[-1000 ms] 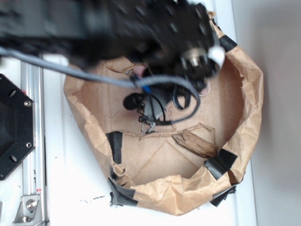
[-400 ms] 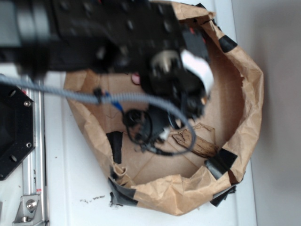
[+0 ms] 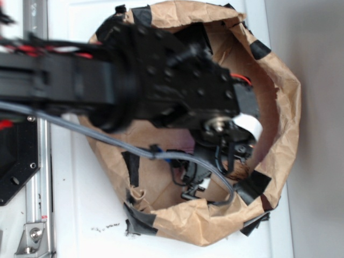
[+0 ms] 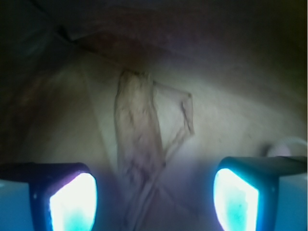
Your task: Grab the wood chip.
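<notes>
In the wrist view the wood chip (image 4: 137, 130) is a long streaky brown flake lying flat on the brown paper floor, its length running away from the camera. Its near end reaches down between the two glowing fingertips. My gripper (image 4: 154, 199) stands open and wide, one fingertip on each side of the chip, touching nothing. In the exterior view the black arm and gripper (image 3: 228, 156) cover the spot where the chip lies. Only a dark brown sliver (image 3: 240, 171) shows by the gripper there.
A crumpled brown paper wall (image 3: 282, 102) patched with black tape (image 3: 252, 184) rings the work area. A torn paper flap (image 4: 185, 115) lies just right of the chip. A grey cable (image 3: 107, 141) trails from the arm. A metal rail (image 3: 37, 177) runs along the left.
The arm has swung down the image from the paper ring's top to its lower right. It now hangs over the chip, which lay uncovered before.
</notes>
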{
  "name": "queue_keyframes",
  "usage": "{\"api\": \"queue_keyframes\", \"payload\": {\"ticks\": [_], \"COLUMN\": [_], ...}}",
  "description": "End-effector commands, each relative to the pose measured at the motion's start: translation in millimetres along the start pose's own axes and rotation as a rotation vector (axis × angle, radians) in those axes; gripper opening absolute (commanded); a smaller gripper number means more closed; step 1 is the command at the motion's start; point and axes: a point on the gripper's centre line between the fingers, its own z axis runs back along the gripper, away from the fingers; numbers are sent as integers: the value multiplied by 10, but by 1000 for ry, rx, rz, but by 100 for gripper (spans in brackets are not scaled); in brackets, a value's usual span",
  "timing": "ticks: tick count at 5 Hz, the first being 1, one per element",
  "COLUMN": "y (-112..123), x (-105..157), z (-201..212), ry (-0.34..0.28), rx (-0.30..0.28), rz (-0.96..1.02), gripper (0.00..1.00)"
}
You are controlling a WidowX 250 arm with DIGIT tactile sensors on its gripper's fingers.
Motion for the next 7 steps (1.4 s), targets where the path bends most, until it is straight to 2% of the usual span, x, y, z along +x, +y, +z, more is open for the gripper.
{"api": "queue_keyframes", "payload": {"ticks": [1, 3, 4, 7], "y": [-206, -290, -236, -35], "x": [66, -15, -65, -229], "z": [-218, -429, -395, 140], "ry": [-57, -37, -43, -114], "rx": [13, 38, 49, 89], "rz": [-42, -59, -16, 116], "gripper": [100, 100, 0, 0]}}
